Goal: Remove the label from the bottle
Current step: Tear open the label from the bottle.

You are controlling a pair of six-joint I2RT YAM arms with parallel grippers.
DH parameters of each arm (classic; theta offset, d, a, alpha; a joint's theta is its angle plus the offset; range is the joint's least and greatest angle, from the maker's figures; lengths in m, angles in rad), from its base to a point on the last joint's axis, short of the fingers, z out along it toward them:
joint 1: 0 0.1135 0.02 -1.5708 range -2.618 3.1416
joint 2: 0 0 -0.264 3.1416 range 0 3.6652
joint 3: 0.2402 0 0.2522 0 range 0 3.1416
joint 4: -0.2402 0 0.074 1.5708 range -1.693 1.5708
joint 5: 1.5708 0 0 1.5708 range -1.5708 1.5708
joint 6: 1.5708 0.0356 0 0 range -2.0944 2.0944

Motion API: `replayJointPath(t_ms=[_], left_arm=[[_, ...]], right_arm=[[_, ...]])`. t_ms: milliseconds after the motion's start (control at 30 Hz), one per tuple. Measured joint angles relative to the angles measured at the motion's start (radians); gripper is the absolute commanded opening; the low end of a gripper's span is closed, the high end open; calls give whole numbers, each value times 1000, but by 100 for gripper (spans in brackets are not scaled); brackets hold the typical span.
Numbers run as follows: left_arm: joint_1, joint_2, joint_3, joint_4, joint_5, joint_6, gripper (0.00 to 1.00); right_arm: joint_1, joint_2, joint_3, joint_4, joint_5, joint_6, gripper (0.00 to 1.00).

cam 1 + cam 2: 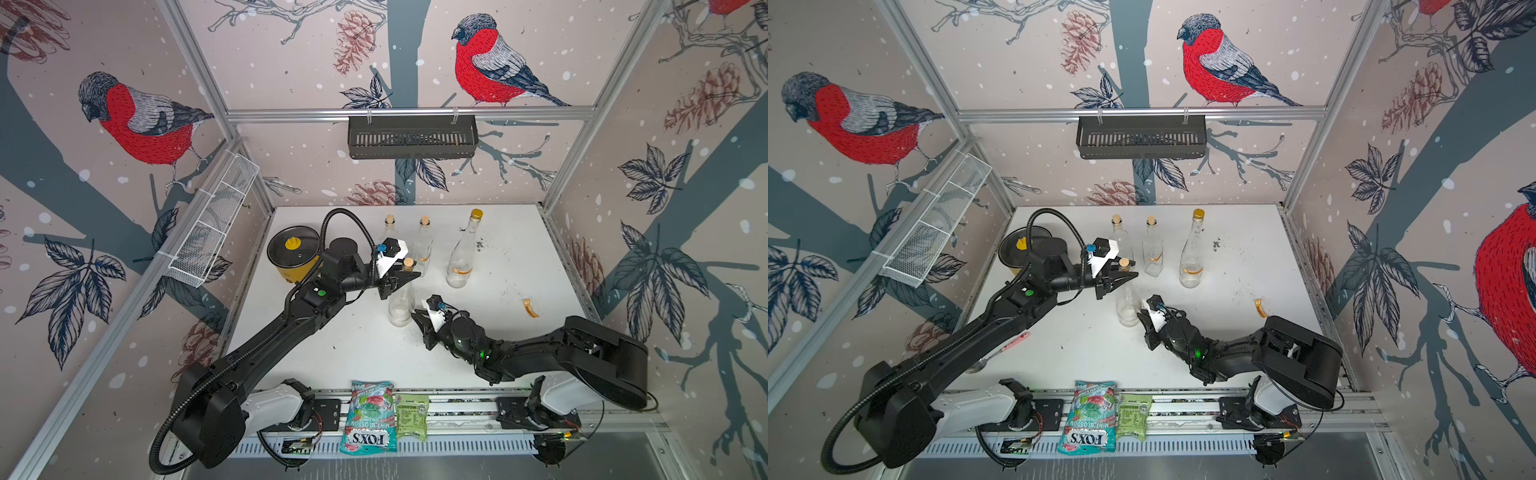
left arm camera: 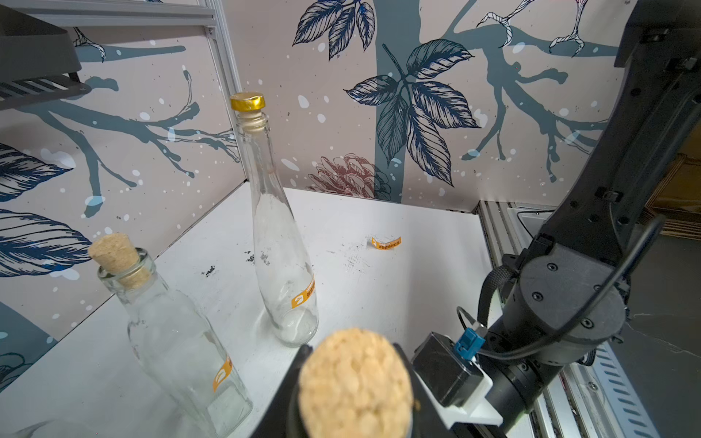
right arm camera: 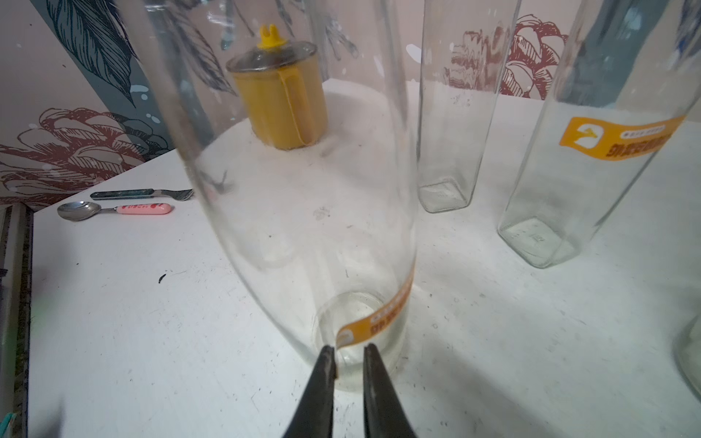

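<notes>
A clear corked bottle [image 1: 400, 305] [image 1: 1128, 305] stands upright mid-table. My left gripper [image 1: 409, 277] [image 1: 1128, 277] is shut on its neck just under the cork [image 2: 354, 383], with dark fingers on both sides of it. An orange label [image 3: 383, 320] wraps the bottle's base, and its loose end curls off the glass. My right gripper [image 3: 349, 350] [image 1: 416, 318] sits low at the base. Its fingertips [image 3: 327, 356] stand a narrow gap apart, right at that loose end, not pinching it.
Two square corked bottles [image 1: 422, 249] [image 1: 389, 230] and a tall gold-capped bottle [image 1: 462, 253] stand behind, two of them with orange labels. A loose label [image 1: 530, 308] lies at the right. A yellow pot [image 1: 293, 253] sits far left, with a spoon [image 3: 113, 209] and a fork [image 3: 140, 194] nearby. Snack bags [image 1: 368, 417] lie on the front rail.
</notes>
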Motion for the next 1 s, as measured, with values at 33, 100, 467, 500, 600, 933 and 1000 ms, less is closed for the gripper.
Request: replayJointPath(t_ms=[33,100,467,500,600,933,1000], left_arm=[[0,0,2,-2,0,2,0],[0,1,2,-5,1,6,0],[-1,6,14,-27,8,21,0],[-1,6,14,-27,9,21,0],[-1,7,16,-29,11,22,0],[-1,15,21,-31,23,24,0],[-1,15,21,-31,23,24,0]], right_arm=[[0,-3,0,-2,0,0,11],[0,-15,1,-7,0,0,8],[-2,-79,-16,-58,5,2,2],[-6,-84,-16,-65,5,0,2],[-20,-90,-16,-76,4,-10,2],[-52,-106,-9,-96,-26,-45,2],[-53,-107,-13,-100,-29,-45,2]])
